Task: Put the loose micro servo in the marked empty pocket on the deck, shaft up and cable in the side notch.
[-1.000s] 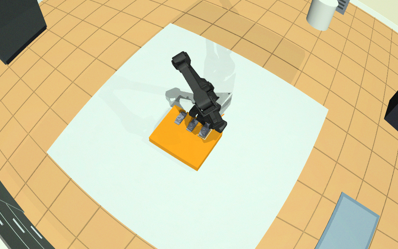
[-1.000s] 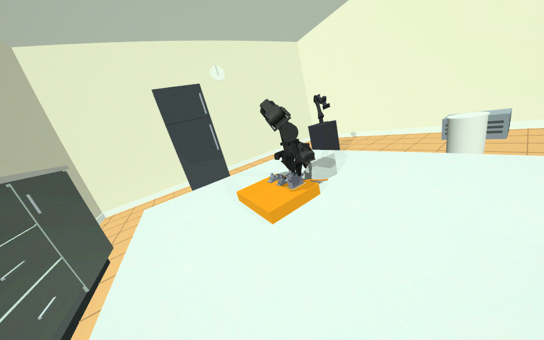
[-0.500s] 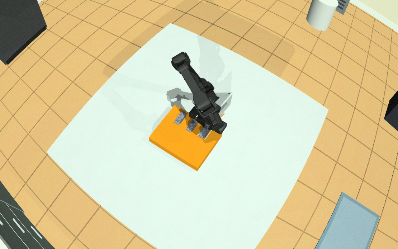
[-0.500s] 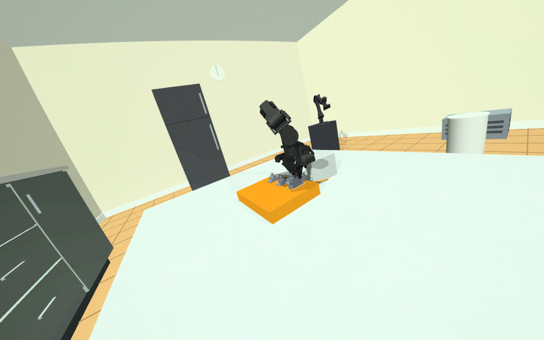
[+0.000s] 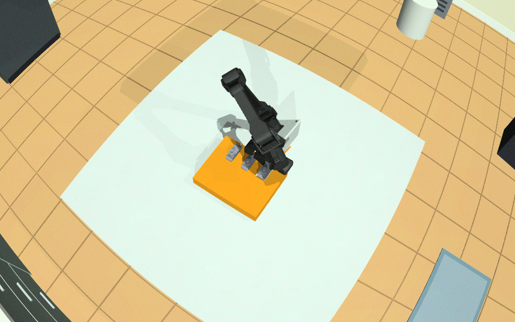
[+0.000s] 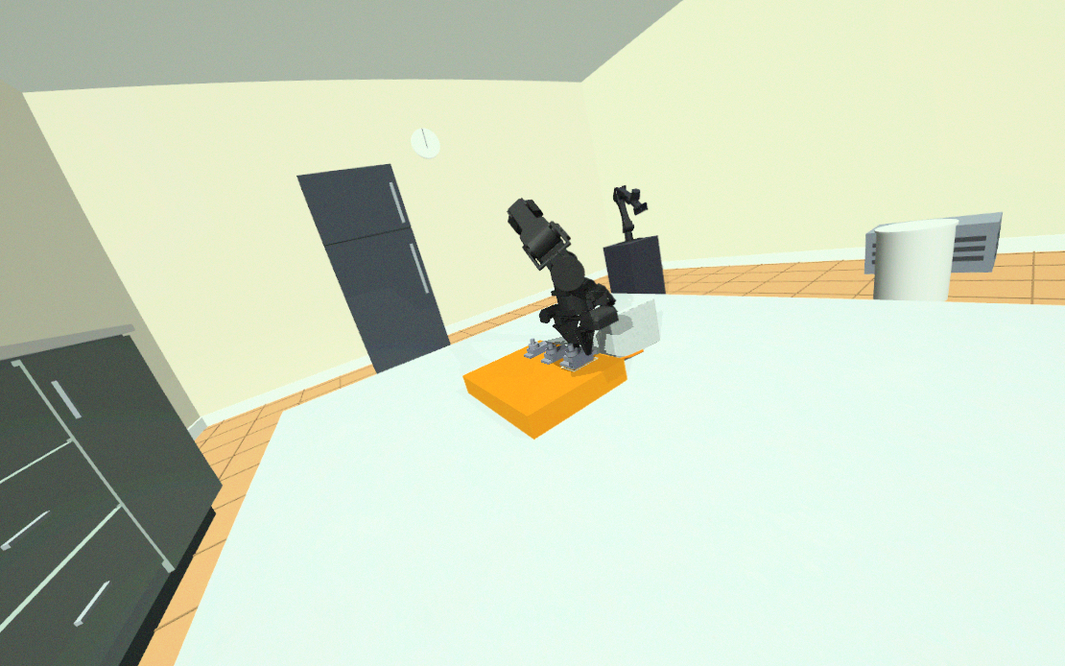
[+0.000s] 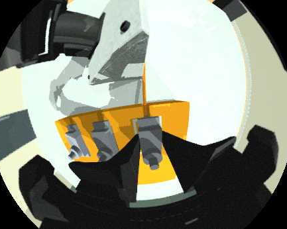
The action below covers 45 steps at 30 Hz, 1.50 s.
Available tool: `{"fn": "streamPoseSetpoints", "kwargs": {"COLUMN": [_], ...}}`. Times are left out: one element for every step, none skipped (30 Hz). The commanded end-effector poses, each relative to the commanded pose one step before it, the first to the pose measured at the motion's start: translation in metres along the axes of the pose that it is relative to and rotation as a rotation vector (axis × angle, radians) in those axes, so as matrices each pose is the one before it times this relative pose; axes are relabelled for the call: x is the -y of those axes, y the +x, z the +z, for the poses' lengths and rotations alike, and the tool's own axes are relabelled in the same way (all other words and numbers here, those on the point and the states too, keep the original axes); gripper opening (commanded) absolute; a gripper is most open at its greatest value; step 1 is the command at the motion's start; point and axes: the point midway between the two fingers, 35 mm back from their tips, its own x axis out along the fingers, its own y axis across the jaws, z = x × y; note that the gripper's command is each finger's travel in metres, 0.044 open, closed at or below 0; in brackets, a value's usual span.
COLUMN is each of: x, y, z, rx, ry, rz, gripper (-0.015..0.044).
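My gripper (image 6: 584,350) (image 7: 149,135) is shut on the grey micro servo (image 5: 264,171) (image 6: 572,358) (image 7: 150,143), with a black finger on each side. The servo is at the marked pocket on the orange deck (image 5: 231,188) (image 6: 529,398) (image 7: 176,116), low over or in it. Its output shaft (image 7: 153,163) points up. Parts of the pocket's white outline (image 7: 134,123) show around its cable end. The orange cable (image 6: 634,354) (image 7: 144,83) runs out past the deck's edge. Whether both ears lie flat, and whether the cable is in the notch, I cannot tell.
Two seated servos stand in a row beside it, the nearer (image 5: 247,162) (image 7: 105,140) and the farther (image 5: 233,152) (image 6: 532,348) (image 7: 77,142). A light grey angled block (image 5: 292,130) (image 6: 640,329) (image 7: 120,40) stands behind the deck, near the cable. The deck rests on a pale table (image 5: 151,240) (image 6: 685,512).
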Motion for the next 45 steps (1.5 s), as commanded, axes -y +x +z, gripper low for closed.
{"fn": "streamPoseSetpoints", "kwargs": {"x": [-0.00017,0.00000,0.00000,-0.00001,-0.00001,0.00000,0.00000,0.00000,-0.00001,-0.00001,0.00000,0.00000,0.00010,0.00007,0.00000,0.00000,0.00000,0.00000,0.00000,0.00000,0.00000,0.00010,0.00017,0.00015,-0.00013,-0.00085,-0.00135,-0.00082,-0.00007,0.00022,0.00028,0.00011,-0.00007,-0.00018,0.00018,0.00057,0.00080,0.00098,0.00122,0.00097,0.00085,0.00058,0.00033,0.00013,-0.00018], "y": [0.00392,0.00076,0.00088,0.00102,0.00074,0.00061,0.00076,0.00082,0.00092,0.00068,0.00023,0.00000,-0.00126,-0.00111,0.00000,0.00000,0.00000,0.00000,0.00000,0.00000,0.00000,-0.00192,-0.00407,-0.00501,-0.00641,-0.00810,-0.00708,-0.00255,0.00000,0.00000,0.00000,0.00000,0.00000,0.00000,0.00256,-0.00200,-0.00294,-0.00390,-0.00443,-0.00499,-0.00533,-0.00531,-0.00519,-0.00509,-0.00484], "z": [0.00001,0.00000,0.00000,0.00000,0.00000,0.00000,0.00000,0.00000,0.00000,0.00000,0.00000,0.00000,0.00014,0.00025,0.00000,0.00000,0.00000,0.00000,0.00000,0.00000,0.00000,-0.00011,-0.00020,-0.00014,0.00010,0.00068,0.00125,0.00094,0.00023,-0.00008,-0.00025,-0.00022,-0.00013,0.00001,-0.00131,-0.00276,-0.00411,-0.00554,-0.00669,-0.00737,-0.00813,-0.00822,-0.00825,-0.00829,-0.00815], "rx": [-0.00346,-0.00001,-0.00001,-0.00001,-0.00001,-0.00001,-0.00001,-0.00001,-0.00001,-0.00001,0.00000,0.00000,0.00002,0.00002,0.00000,0.00000,0.00000,0.00000,0.00000,0.00000,0.00000,0.00001,0.00002,0.00004,0.00008,0.00015,0.00018,0.00009,0.00001,-0.00001,-0.00001,-0.00001,0.00000,0.00000,-0.00202,-0.00006,-0.00008,-0.00011,0.00067,-0.00015,-0.00059,-0.00020,-0.00019,0.00016,-0.00019], "ry": [-0.0058,0.0000,0.0000,0.0000,0.0000,0.0000,0.0000,0.0000,0.0000,0.0000,0.0000,0.0000,0.0000,0.0000,0.0000,0.0000,0.0000,0.0000,0.0000,0.0000,0.0000,0.0000,-0.0001,-0.0001,-0.0001,-0.0001,-0.0001,0.0000,0.0000,0.0000,0.0000,0.0000,0.0000,0.0000,-0.0064,0.0002,0.0003,0.0004,0.0011,0.0008,0.0015,0.0005,0.0005,0.0014,0.0008], "rz": [0.00243,0.00002,0.00002,0.00002,0.00002,0.00001,0.00002,0.00002,0.00002,0.00002,0.00001,0.00000,-0.00004,-0.00004,0.00000,0.00000,0.00000,0.00000,0.00000,0.00000,0.00000,-0.00011,-0.00021,-0.00021,-0.00017,-0.00005,0.00009,0.00008,0.00000,-0.00001,-0.00002,-0.00001,0.00000,0.00001,0.00446,-0.00033,-0.00047,-0.00060,-0.00259,-0.00065,-0.00087,-0.00037,-0.00029,-0.00123,0.00007], "gripper": [0.0000,0.0000,0.0000,0.0000,0.0000,0.0000,0.0000,0.0000,0.0000,0.0000,0.0000,0.0000,0.0026,0.0053,0.0079,0.0105,0.0131,0.0157,0.0184,0.0187,0.0187,0.0187,0.0187,0.0187,0.0187,0.0187,0.0187,0.0187,0.0187,0.0187,0.0187,0.0187,0.0187,0.0187,0.0214,0.0240,0.0266,0.0292,0.0319,0.0345,0.0371,0.0398,0.0424,0.0440,0.0440]}}
